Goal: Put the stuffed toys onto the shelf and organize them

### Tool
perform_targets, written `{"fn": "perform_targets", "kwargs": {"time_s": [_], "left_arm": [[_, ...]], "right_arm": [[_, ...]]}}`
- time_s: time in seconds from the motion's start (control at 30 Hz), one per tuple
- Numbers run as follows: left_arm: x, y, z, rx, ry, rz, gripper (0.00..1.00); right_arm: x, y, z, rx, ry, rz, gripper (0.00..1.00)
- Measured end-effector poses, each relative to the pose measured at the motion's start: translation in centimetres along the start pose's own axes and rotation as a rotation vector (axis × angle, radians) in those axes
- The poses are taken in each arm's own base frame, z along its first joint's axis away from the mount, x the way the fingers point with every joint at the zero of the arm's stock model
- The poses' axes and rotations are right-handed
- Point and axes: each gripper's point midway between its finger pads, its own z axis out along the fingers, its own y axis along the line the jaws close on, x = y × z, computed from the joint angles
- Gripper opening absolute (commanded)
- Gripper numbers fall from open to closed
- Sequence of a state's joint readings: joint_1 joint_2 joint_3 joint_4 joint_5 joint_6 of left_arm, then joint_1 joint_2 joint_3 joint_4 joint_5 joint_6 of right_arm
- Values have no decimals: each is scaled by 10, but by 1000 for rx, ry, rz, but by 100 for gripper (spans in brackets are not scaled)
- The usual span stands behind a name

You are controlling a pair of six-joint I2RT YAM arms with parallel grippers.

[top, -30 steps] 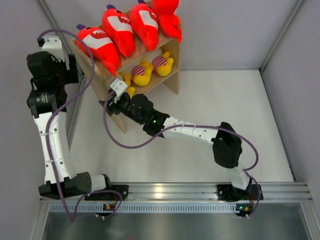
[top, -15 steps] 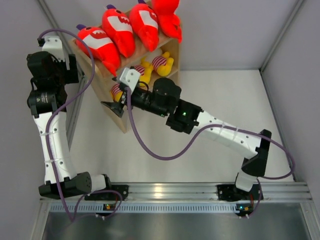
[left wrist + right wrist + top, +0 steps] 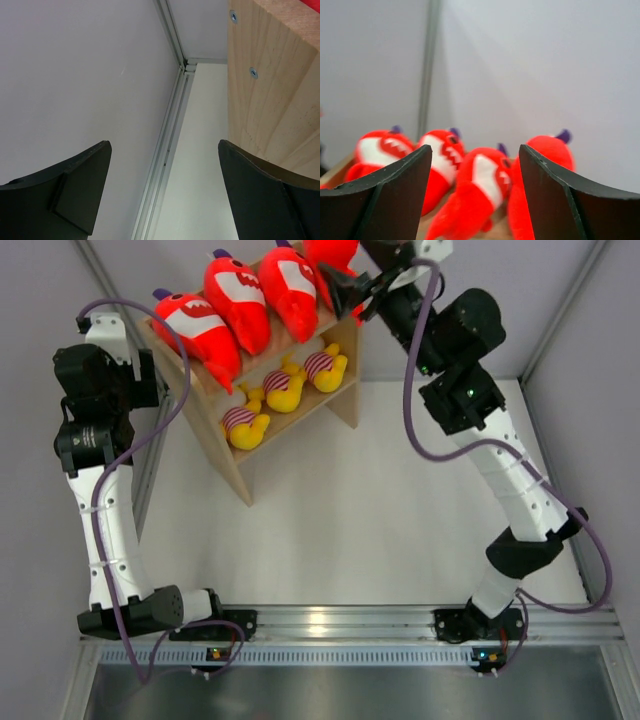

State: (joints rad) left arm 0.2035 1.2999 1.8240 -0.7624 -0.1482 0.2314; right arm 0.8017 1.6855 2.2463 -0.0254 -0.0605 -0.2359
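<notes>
Four sharks point(image 3: 237, 302) up top, three yellow plushes point(image 3: 285, 390) below, shelf point(image 3: 347, 390) in the far-left corner; left gripper point(image 3: 165, 145) and right gripper point(image 3: 475, 150) both spread, empty.

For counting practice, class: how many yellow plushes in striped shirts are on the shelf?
3 yellow plushes, in a row on the shelf's lower tier: one at the left end, one in the middle, one at the right. Others could hide farther back.
</notes>
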Motion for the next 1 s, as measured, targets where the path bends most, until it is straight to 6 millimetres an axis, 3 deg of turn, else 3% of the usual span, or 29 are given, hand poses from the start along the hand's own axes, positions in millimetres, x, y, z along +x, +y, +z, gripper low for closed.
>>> {"fn": "perform_targets", "kwargs": {"time_s": [0.07, 0.13, 0.3, 0.43, 0.57, 0.8, 1.0], "left_arm": [[0, 0, -1, 3, -3, -1, 94], [-1, 0, -3, 2, -6, -1, 94], [0, -2, -5, 13, -8, -2, 94], [2, -5, -3, 26, -3, -1, 93], [4, -7, -2, 37, 0, 0, 93], [5, -12, -3, 60, -2, -5, 93], [5, -14, -2, 68, -2, -15, 93]], "right_arm": [[2, -47, 6, 106, -30, 12, 70], [12, -79, 12, 172, -56, 47, 70], [55, -113, 32, 224, -86, 147, 65], [99, -123, 46, 234, -81, 236, 54], [125, -127, 55, 245, -97, 291, 41], [131, -126, 70, 234, -192, 307, 38], [152, -118, 76, 223, -189, 315, 38]]}}
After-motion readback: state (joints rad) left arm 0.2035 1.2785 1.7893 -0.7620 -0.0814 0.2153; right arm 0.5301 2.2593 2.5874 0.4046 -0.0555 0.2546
